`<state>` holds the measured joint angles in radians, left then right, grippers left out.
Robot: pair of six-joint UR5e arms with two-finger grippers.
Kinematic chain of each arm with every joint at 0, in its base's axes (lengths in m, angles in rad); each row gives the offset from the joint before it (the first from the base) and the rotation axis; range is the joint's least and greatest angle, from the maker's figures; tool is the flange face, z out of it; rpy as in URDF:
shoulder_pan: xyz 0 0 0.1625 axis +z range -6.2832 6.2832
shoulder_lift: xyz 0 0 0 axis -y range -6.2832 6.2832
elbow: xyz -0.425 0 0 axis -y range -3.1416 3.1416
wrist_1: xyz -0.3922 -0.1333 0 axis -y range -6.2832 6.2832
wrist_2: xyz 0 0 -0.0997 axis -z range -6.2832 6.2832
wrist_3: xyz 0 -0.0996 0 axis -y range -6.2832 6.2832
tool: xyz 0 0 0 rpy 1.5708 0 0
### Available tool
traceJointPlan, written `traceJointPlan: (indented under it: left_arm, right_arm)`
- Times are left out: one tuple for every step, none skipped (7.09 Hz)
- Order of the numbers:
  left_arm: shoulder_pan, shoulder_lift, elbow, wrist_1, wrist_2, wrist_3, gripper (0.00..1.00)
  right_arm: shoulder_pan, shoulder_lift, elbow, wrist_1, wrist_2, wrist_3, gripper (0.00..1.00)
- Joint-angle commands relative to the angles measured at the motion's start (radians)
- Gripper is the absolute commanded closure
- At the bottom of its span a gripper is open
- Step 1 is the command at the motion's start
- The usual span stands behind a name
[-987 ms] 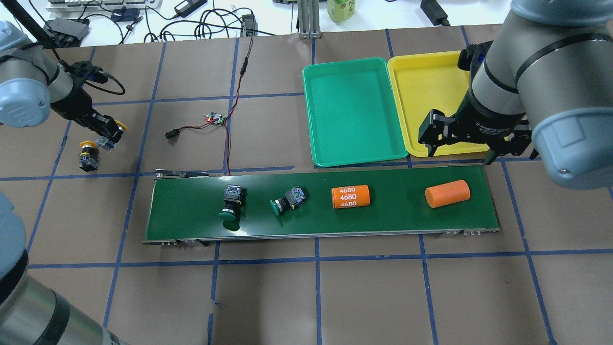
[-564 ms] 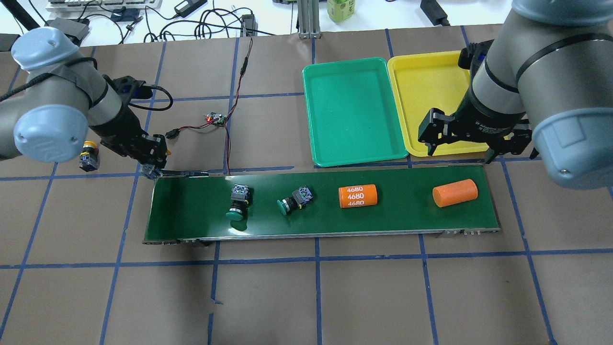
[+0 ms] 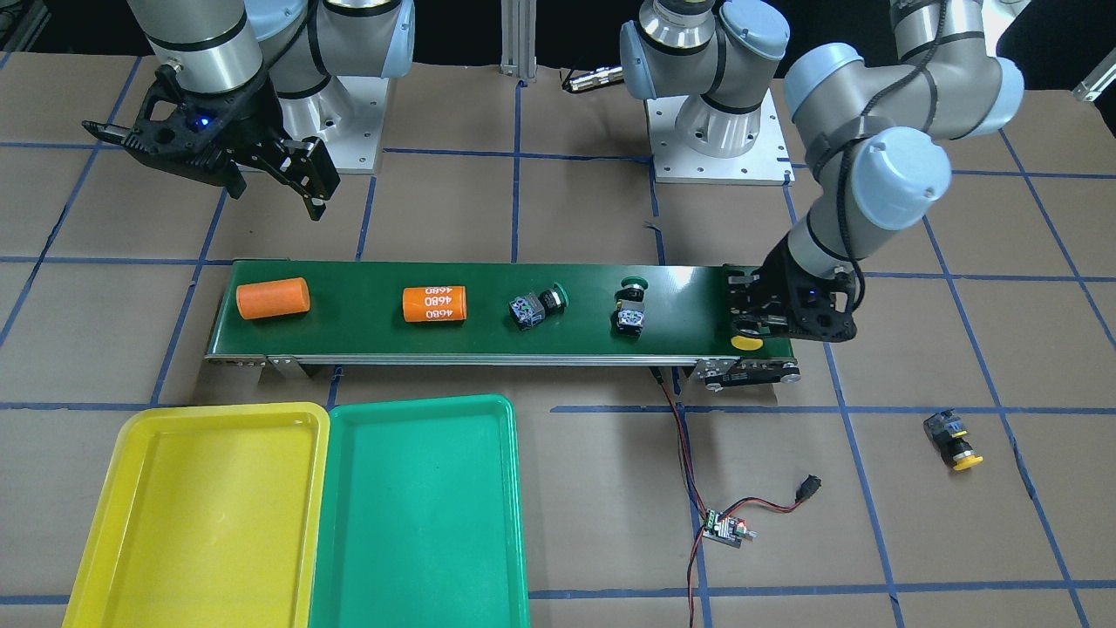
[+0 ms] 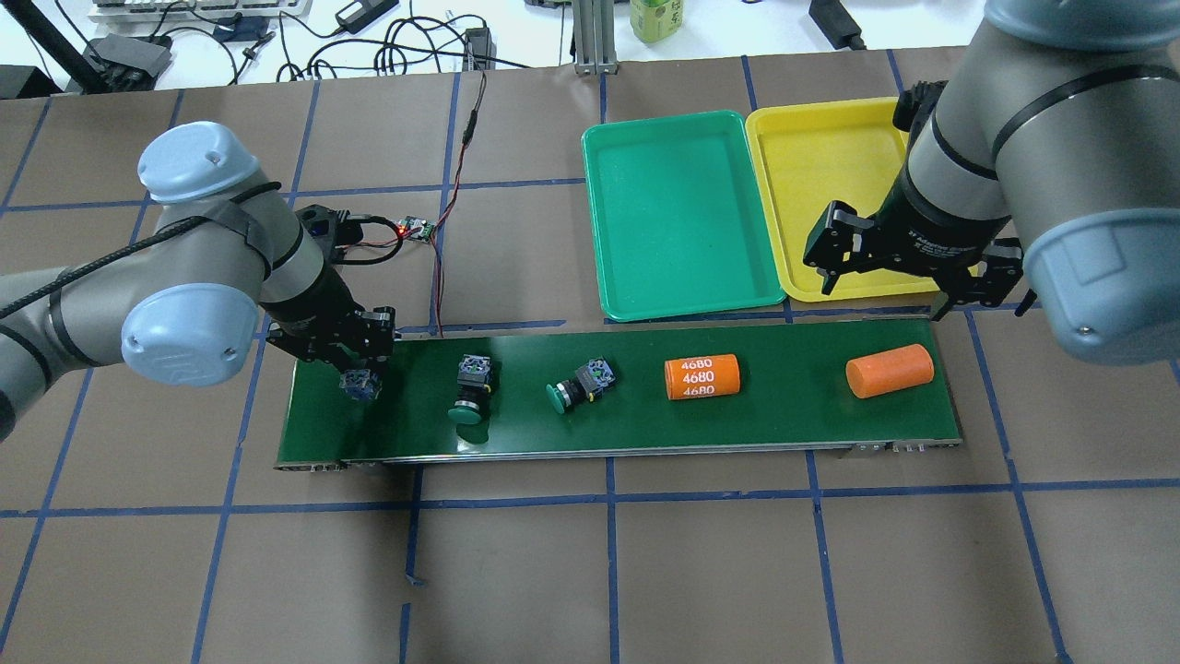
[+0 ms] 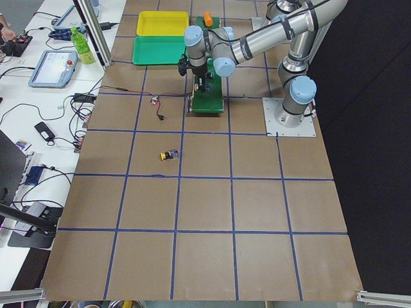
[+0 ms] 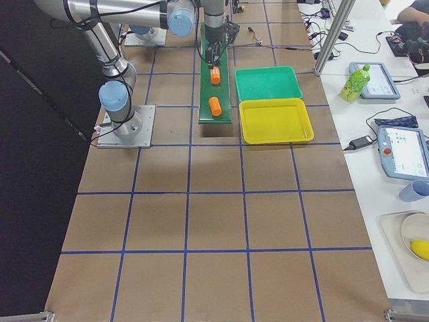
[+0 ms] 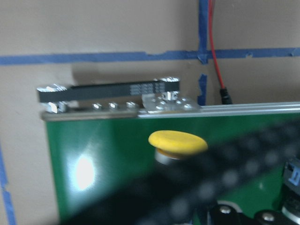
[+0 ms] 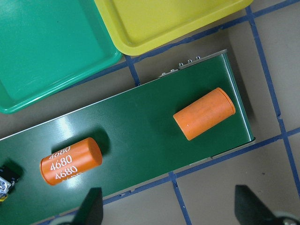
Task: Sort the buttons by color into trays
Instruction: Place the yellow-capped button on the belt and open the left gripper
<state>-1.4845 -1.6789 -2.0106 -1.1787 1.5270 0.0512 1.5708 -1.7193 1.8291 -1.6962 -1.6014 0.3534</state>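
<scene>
My left gripper (image 4: 359, 371) is shut on a yellow-capped button (image 3: 745, 342) low over the left end of the conveyor; the cap (image 7: 178, 142) shows in the left wrist view. A second yellow button (image 3: 952, 436) lies on the brown table beyond that end. Two green-capped buttons (image 4: 470, 387) (image 4: 579, 385) lie on their sides on the belt. The green tray (image 4: 682, 212) and the yellow tray (image 4: 820, 166) sit side by side behind the belt, both bare. My right gripper (image 4: 885, 290) hangs open high over the conveyor, holding nothing.
Two orange cylinders (image 4: 702, 376) (image 4: 890, 371) lie on the dark-green conveyor (image 4: 784, 424), one printed 4680. A small circuit board with red and black wires (image 4: 415, 228) lies behind the belt's left end. Cables and devices line the far table edge.
My left arm carried the yellow button rightwards from the table to the conveyor's left end. Everything on the belt drifted right. The right gripper hardly moved.
</scene>
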Motion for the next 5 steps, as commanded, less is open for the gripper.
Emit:
traceJointPlan:
  left_arm:
    - [-0.007,0.011,-0.002,0.019,0.008,-0.018,0.00]
    - [0.059,0.011,0.041,0.021,0.016,-0.007,0.00]
    - [0.184,-0.022,0.140,-0.016,0.021,0.089,0.00]
    - [0.278,-0.077,0.226,-0.027,0.030,0.217,0.00]
    - [0.364,-0.166,0.292,-0.027,0.048,0.319,0.00]
  right_arm:
    - [0.000,0.004,-0.002,-0.005,0.000,0.012,0.00]
    - [-0.001,0.027,-0.001,-0.023,-0.002,0.015,0.00]
    - [-0.002,0.033,-0.004,-0.023,0.000,0.033,0.00]
    - [-0.002,0.035,-0.002,-0.023,-0.003,0.036,0.00]
    - [0.000,0.033,-0.011,-0.020,0.000,0.036,0.00]
